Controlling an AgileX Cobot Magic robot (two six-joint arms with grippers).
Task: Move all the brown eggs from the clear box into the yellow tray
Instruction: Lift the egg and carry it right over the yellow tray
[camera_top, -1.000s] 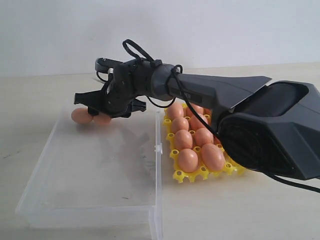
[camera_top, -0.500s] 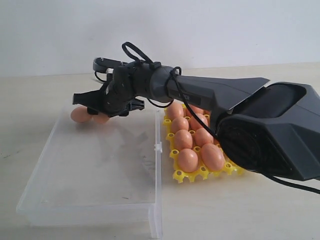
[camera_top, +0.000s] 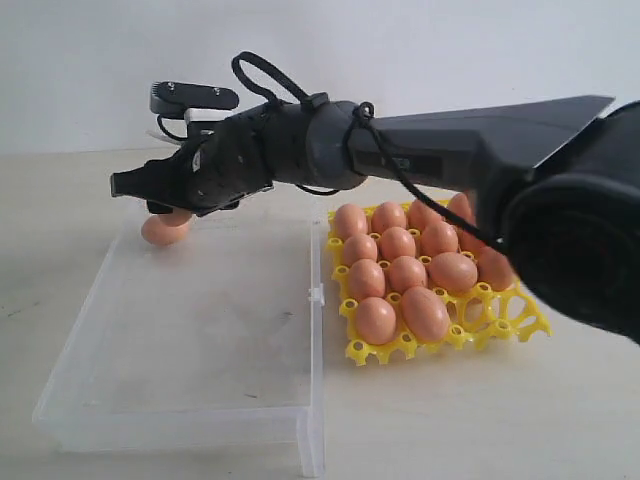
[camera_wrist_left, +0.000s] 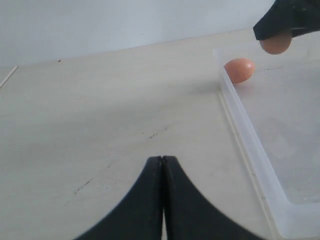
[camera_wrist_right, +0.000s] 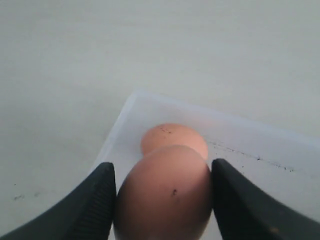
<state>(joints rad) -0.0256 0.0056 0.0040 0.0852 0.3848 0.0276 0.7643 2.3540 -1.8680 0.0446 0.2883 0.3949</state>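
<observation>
Right gripper (camera_wrist_right: 163, 210) clamped on one brown egg (camera_wrist_right: 165, 182), fingers (camera_wrist_right: 95, 205) pressing its two flanks at the widest part, egg hanging clear of the box floor. Grip looks centred, no tilt visible.

Handling call: light, rigid but thin-shelled, smooth and rounded. It can squirt out forward if squeezed off-centre and crack if squeezed hard. Hold at the belly, moderate force, no fast swings.

Second egg (camera_wrist_right: 170, 134) sits just past the fingertips and below them, in the far corner of the clear box (camera_top: 190, 425), apart from the held one as far as I can tell. Rest of box looks bare.

Yellow tray (camera_top: 505, 318) is back along the arm, beside the box, a dozen or so eggs seated, open cups at the edge farthest from the hand.

Left gripper (camera_wrist_left: 162, 167) pinched closed on nothing, parked over table (camera_wrist_left: 100, 115) outside the box wall.
</observation>
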